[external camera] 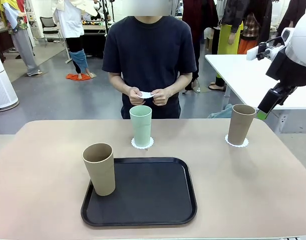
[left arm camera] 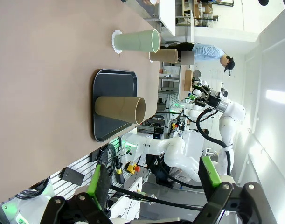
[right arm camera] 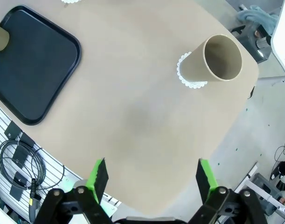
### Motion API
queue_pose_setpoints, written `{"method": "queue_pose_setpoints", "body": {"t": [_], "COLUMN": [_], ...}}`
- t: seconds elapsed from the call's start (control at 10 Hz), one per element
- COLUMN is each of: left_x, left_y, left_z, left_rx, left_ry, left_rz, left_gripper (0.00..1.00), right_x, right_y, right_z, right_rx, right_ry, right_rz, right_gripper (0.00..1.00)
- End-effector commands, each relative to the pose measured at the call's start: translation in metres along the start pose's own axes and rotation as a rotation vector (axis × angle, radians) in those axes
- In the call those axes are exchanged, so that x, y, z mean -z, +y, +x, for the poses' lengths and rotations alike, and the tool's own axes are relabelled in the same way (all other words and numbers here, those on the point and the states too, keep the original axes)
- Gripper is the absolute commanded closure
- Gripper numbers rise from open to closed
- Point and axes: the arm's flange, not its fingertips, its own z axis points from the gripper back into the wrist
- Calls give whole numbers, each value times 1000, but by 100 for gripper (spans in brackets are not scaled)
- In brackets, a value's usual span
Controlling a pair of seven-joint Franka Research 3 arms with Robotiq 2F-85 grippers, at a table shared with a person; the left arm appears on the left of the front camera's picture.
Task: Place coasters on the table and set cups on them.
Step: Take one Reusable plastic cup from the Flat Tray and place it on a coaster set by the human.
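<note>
Here, two matte tapered cups (external camera: 140,125) on scalloped coasters (external camera: 142,147)

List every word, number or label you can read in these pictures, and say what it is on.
No text can be read.
The green cup, the near tan cup, the far tan cup, the coasters, tray and table bear no print.
Any labels on far gear in the left wrist view are too small to read.

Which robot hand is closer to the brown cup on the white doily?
Right. The right gripper hovers above the table close to the tan cup. The left gripper hangs off the table's edge, farther away past the black tray.
</note>
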Motion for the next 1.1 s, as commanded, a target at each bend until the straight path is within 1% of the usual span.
{"method": "queue_pose_setpoints", "body": {"t": [0.0, 0.6, 0.7, 0.8, 0.9, 1.0], "left_x": [-1, -1, -1, -1, -1, -1], "left_y": [-2, -2, -2, -2, -2, -2], "left_z": [0, 0, 0, 0, 0, 0], "left_rx": [8, 8, 8, 8, 8, 8], "left_ry": [-18, -18, -18, -18, -18, -18], "left_rz": [-7, -7, -7, -7, -7, -7], "left_gripper": [0, 0, 0, 0, 0, 0], "right_x": [2, 2, 0, -12, -18, -22], "right_y": [-1, -1, 0, -30, -60, -92], "right_z": [1, 1, 0, -7, -18, -22], "right_rx": [12, 12, 0, 128, 237, 349], "right_ry": [22, 22, 0, -52, -77, -102], "right_rz": [-17, -17, 0, 182, 318, 482], "right_gripper": [0, 0, 0, 0, 0, 0]}}
